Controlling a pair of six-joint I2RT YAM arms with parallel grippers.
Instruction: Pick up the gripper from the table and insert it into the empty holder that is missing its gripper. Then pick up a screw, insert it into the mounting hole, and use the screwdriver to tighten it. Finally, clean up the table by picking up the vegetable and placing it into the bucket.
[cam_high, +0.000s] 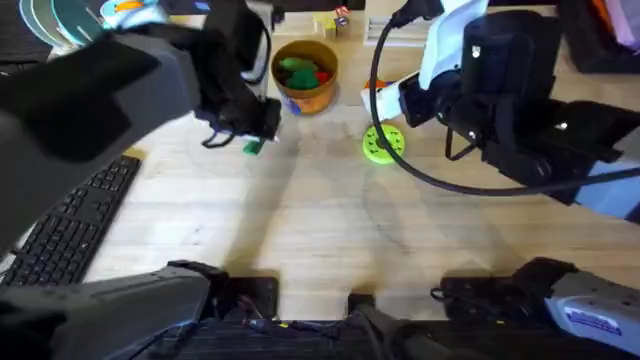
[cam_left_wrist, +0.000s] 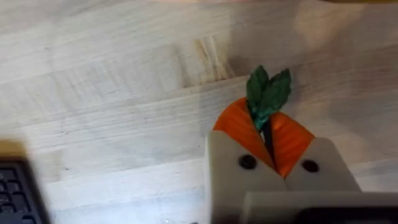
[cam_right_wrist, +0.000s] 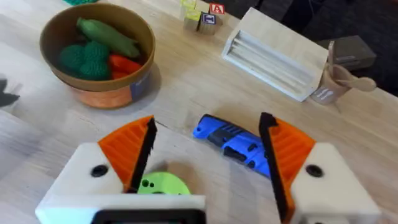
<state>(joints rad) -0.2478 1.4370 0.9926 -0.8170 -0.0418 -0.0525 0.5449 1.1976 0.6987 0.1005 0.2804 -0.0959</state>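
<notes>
Vegetable (cam_left_wrist: 267, 94) leaves stick out from between the left gripper's (cam_left_wrist: 268, 144) orange pads (cam_left_wrist: 236, 127), which are pinched tight on its stem above the wooden table (cam_left_wrist: 112, 112), just beside the bucket (cam_high: 305, 75) on the keyboard's (cam_high: 75, 225) side; the bucket already holds green and red toy foods (cam_right_wrist: 93, 53); the right gripper (cam_right_wrist: 208, 152) hangs with its jaws wide apart near the bucket, over the blue screwdriver (cam_right_wrist: 233, 144) and the lime-green ring disc (cam_high: 383, 142).

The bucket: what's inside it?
The bucket holds toy foods: a long green one, knobbly green ones and something red. Whatever lies under them is covered.
</notes>
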